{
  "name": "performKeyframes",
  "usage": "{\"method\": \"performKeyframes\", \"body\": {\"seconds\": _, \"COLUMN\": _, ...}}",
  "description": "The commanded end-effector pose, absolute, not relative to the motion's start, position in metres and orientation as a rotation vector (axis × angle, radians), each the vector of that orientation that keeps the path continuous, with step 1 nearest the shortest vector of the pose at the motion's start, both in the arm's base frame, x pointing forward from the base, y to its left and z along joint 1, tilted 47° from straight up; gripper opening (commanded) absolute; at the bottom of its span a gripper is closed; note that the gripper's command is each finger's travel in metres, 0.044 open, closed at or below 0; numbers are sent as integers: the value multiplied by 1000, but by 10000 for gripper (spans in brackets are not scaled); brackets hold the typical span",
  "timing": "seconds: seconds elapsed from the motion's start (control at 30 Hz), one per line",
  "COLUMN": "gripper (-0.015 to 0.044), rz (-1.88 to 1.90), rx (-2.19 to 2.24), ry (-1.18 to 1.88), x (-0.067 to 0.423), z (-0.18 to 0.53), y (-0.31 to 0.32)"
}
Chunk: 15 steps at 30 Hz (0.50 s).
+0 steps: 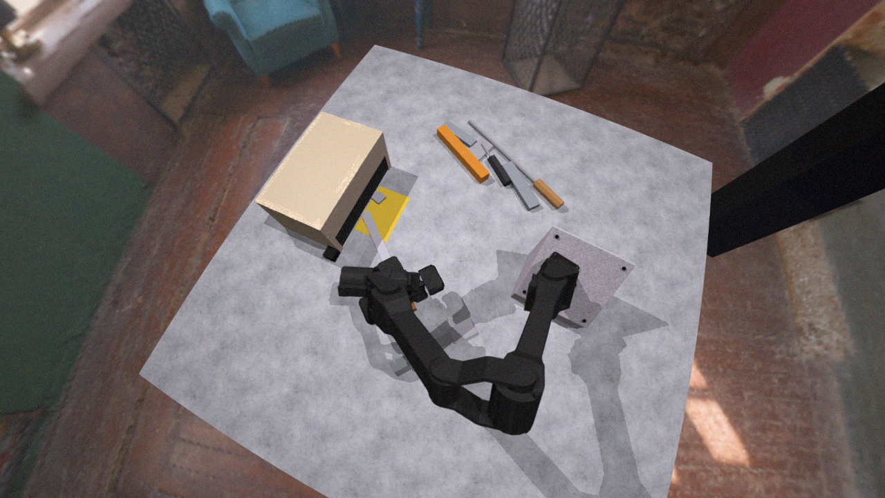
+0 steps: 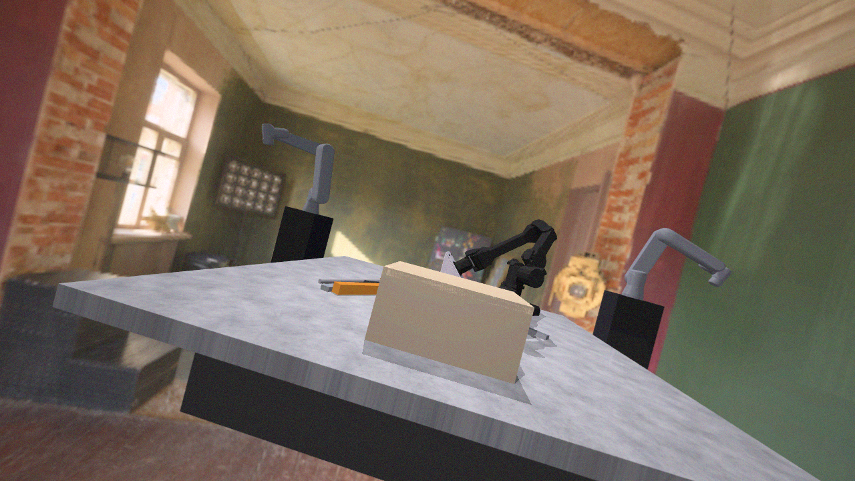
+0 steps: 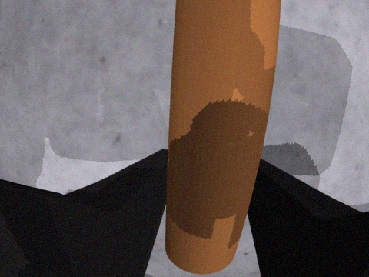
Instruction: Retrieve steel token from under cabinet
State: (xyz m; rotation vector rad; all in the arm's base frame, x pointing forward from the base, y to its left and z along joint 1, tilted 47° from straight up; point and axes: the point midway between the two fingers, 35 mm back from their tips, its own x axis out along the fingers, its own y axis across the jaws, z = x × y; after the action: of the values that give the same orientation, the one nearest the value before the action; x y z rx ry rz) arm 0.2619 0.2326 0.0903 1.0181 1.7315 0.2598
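Gripper (image 3: 215,195) is clamping the rounded wooden handle (image 3: 223,108) of a flat-bladed tool, fingers pinching it near the butt end. Its pale blade (image 1: 375,238) is running lengthwise toward the cabinet (image 1: 321,176), tip reaching onto the yellow marked area (image 1: 388,218). Farther on, the steel token (image 1: 378,196) is lying flat on that patch, seemingly clear of the blade and just beside the vents. Thin, stiff and probably slippery, it is suiting edge-pushing rather than pinching. Spare tools (image 1: 501,167) are resting beyond on the tabletop (image 1: 247,371).
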Motion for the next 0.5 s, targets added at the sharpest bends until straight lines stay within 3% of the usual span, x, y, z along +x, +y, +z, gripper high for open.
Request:
{"method": "performKeyframes", "body": {"seconds": 0.0, "gripper": 0, "rz": 259, "rx": 1017, "ry": 1728, "x": 270, "z": 87, "y": 231}}
{"method": "performKeyframes", "body": {"seconds": 0.47, "gripper": 0, "rz": 259, "rx": 1015, "ry": 1727, "x": 286, "z": 79, "y": 225}}
